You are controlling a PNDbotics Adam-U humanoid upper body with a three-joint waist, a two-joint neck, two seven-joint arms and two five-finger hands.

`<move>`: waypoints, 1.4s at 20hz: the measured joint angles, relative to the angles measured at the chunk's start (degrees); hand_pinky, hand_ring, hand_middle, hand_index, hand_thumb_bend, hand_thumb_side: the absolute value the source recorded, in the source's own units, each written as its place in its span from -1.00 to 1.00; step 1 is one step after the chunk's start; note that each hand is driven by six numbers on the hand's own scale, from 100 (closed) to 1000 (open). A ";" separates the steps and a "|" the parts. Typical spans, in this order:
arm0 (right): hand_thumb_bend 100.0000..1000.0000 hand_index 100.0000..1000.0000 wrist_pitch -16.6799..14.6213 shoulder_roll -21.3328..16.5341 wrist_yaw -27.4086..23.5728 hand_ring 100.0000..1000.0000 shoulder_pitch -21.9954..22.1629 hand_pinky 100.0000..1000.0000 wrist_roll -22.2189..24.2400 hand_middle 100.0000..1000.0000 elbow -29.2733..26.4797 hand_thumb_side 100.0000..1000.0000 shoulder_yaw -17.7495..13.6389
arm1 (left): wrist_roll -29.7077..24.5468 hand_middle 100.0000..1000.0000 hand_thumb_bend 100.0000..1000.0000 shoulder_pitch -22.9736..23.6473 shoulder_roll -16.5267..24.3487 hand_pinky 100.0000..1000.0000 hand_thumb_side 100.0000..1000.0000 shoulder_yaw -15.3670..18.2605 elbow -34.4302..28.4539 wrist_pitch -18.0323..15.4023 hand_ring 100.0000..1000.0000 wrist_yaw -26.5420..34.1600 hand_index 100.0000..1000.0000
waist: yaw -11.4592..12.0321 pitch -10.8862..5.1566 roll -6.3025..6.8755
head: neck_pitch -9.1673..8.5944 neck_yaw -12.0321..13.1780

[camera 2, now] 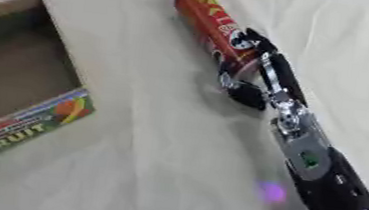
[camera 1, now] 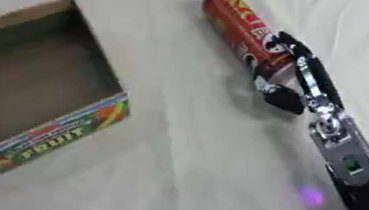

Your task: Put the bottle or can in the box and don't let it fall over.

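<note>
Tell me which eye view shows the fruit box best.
Left eye view: the fruit box shows nearly whole there, open top, brown inside and printed front wall. The right eye view cuts it off at the left edge, leaving only part of the cavity and front wall.

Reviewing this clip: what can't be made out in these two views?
- Right hand: its fingers show, curled around the tall red can's lower end, but contact there is unclear.
- Can's lower end: partly hidden behind the hand in both views.
- Cardboard box: left side cut off by the picture's edge, more so in the right eye view.
- Left hand: in neither view.
</note>
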 measured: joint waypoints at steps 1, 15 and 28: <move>-1.00 -0.18 -0.13 -0.07 -0.51 0.98 -0.01 -1.00 -0.04 0.00 -0.01 -1.00 0.00 | -0.01 0.76 -0.76 0.00 0.00 -0.20 0.21 0.00 0.00 -0.01 0.56 0.00 0.32 | -0.02 0.00 0.00 | 0.00 0.00; -1.00 -0.28 -1.05 -0.71 -1.62 0.86 -0.57 -1.00 -2.71 -0.09 -2.12 -1.00 0.35 | -0.09 0.77 -0.76 0.00 0.00 -0.20 0.22 0.00 0.00 -0.06 0.56 0.00 0.32 | -0.16 0.00 0.00 | -0.01 -0.01; -1.00 -0.34 -2.98 -1.37 -1.78 0.78 -1.55 -1.00 -7.36 -0.14 -5.92 -1.00 0.34 | -0.16 0.77 -0.77 0.00 0.00 -0.20 0.22 0.00 0.00 -0.13 0.56 0.18 0.32 | -0.30 0.00 0.00 | -0.01 -0.02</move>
